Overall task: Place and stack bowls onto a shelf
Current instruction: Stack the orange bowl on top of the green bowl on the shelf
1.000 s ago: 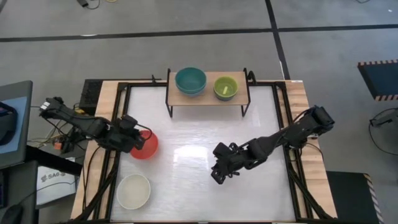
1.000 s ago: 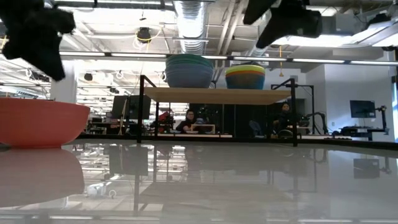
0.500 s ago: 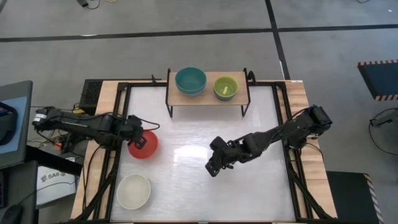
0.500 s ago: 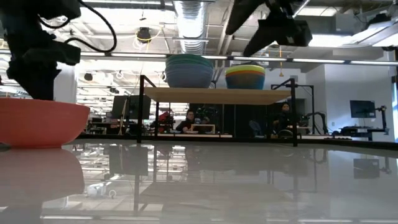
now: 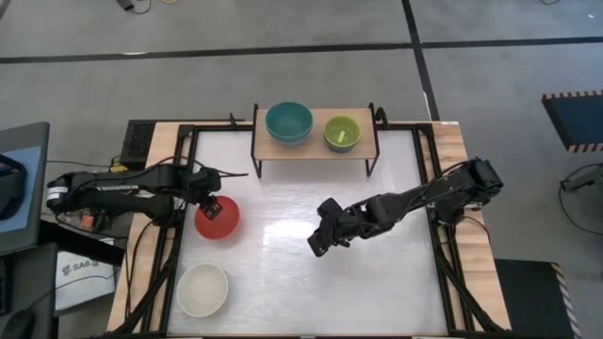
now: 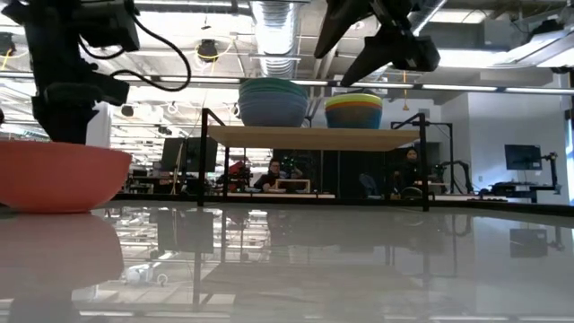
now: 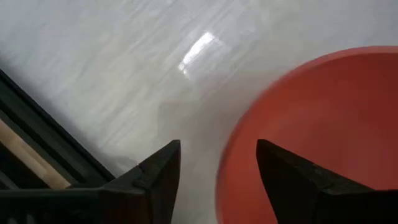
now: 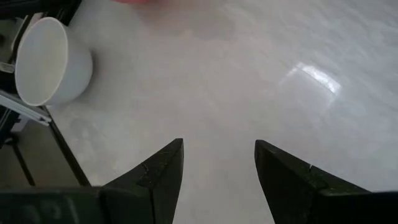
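A red bowl (image 5: 218, 219) rests on its base on the white table, left of centre. My left gripper (image 7: 217, 146) is open at the bowl's far-left rim (image 7: 227, 162), one finger outside the wall and one over the inside. I cannot tell whether they touch it. My right gripper (image 5: 318, 243) hangs open above the bare middle of the table. The shelf (image 5: 316, 151) stands at the far edge. It carries a stack topped by a teal bowl (image 5: 288, 122) and a stack topped by a lime green bowl (image 5: 341, 133). A white bowl (image 5: 203, 288) sits near the front left.
Black frame rails (image 5: 179, 188) and wood strips border the table on the left and right. The white bowl (image 8: 46, 62) lies ahead of my right gripper. Free tabletop (image 5: 377, 282) lies at centre and front right. People sit at desks in the room behind (image 6: 273, 170).
My left gripper has moved toward the table's far edge and come down from above the red bowl to its rim; the bowl has stayed in place. My right gripper has drifted toward the table's left and far edges, still raised.
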You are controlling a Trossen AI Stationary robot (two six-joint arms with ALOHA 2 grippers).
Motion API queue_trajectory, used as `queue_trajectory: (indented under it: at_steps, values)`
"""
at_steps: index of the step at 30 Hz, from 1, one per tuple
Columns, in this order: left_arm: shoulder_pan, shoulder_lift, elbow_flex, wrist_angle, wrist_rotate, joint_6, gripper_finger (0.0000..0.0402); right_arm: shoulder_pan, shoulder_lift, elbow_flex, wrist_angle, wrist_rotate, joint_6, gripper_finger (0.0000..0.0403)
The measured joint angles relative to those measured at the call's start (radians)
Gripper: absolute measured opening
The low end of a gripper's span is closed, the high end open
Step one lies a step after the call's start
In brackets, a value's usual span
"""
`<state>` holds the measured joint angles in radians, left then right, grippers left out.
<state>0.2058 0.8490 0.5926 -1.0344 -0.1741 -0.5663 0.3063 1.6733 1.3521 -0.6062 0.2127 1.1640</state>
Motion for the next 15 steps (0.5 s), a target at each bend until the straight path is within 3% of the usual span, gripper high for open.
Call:
queue_trajectory:
  at_steps: [15]
  values:
    - [0.048,0.18,-0.007,0.005,-0.013,-0.029,0.0197,0.062,0.0,0.0,0.0,0.048,0.087,0.0224]
